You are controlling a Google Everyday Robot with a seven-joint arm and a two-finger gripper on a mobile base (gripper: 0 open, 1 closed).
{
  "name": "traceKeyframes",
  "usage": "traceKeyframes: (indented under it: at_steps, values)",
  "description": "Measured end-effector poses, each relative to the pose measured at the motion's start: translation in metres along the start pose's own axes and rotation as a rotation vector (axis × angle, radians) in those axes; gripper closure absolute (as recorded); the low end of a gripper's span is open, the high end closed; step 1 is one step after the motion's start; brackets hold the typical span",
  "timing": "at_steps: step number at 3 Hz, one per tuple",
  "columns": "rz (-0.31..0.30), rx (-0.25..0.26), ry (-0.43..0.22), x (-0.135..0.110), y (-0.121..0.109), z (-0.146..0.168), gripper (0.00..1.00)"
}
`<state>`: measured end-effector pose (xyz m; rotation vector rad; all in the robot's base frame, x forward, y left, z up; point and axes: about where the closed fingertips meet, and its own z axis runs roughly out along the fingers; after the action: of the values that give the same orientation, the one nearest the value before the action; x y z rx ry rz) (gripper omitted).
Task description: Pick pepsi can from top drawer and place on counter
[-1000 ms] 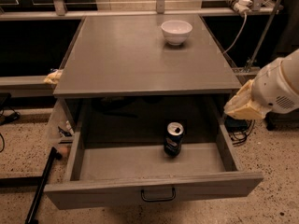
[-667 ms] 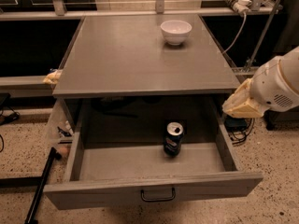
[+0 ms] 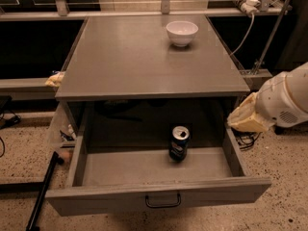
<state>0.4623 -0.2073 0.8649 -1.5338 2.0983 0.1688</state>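
Cream-coloured gripper (image 3: 246,118) hangs at mid-right of frame, just beside the right wall of the open top drawer (image 3: 154,198); how wide it stands cannot be told. Dark blue pepsi can (image 3: 179,144) stands upright inside, silver top up.

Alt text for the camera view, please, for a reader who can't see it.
A pepsi can stands upright in the open top drawer, below a grey counter that carries a white bowl near its far edge. The robot's gripper hovers outside the drawer's right wall, apart from the can.
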Motion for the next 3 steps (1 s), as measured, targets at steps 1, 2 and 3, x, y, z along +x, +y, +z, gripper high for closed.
traceKeyframes:
  at_steps: [1,2,3]
  values:
    - [0.004,0.006,-0.072,0.007,0.008,0.026,0.58]
    - [0.003,0.020,-0.157,0.005,0.008,0.053,0.34]
    - [-0.011,0.029,-0.231,0.000,0.004,0.076,0.11]
